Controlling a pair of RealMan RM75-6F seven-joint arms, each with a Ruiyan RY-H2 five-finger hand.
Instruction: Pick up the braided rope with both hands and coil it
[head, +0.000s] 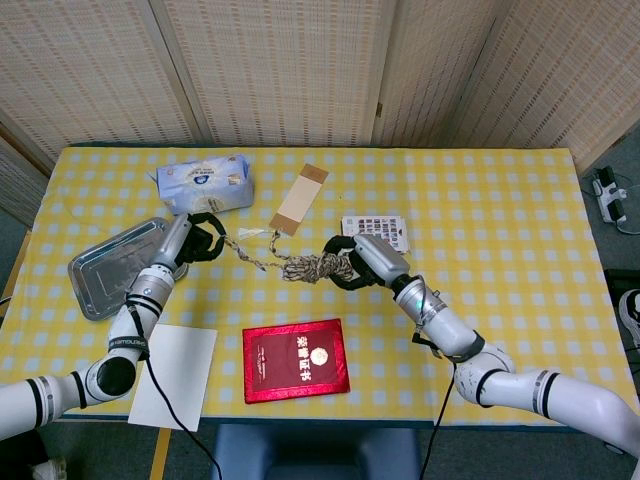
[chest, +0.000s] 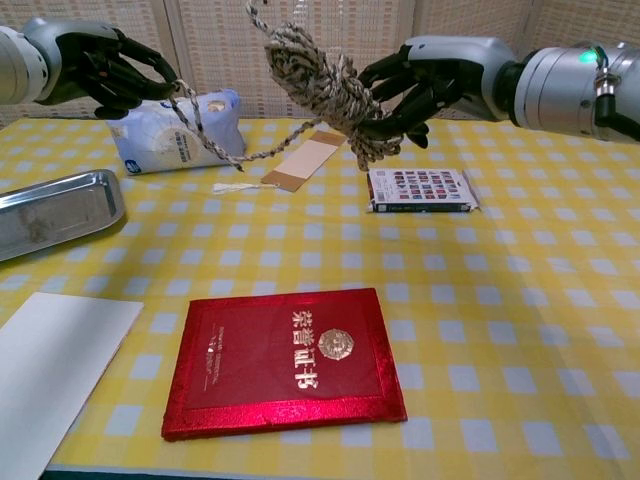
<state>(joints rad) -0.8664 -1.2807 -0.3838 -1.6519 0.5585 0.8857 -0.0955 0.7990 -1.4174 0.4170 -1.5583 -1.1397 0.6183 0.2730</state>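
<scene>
Right hand (chest: 425, 85) is grasping a coiled bundle of braided rope (chest: 318, 82), holding it in the air above the checked table (head: 500, 230), just left of a small card packet (chest: 420, 189). A loose strand is running left from the bundle to the left hand (chest: 105, 68), which is pinching the rope's end, also raised. Left hand is hovering near a blue tissue pack (head: 204, 184) and a metal tray (head: 122, 265). A red booklet (chest: 285, 360) is lying at the near edge, white sheet (head: 172, 375) at its left.
</scene>
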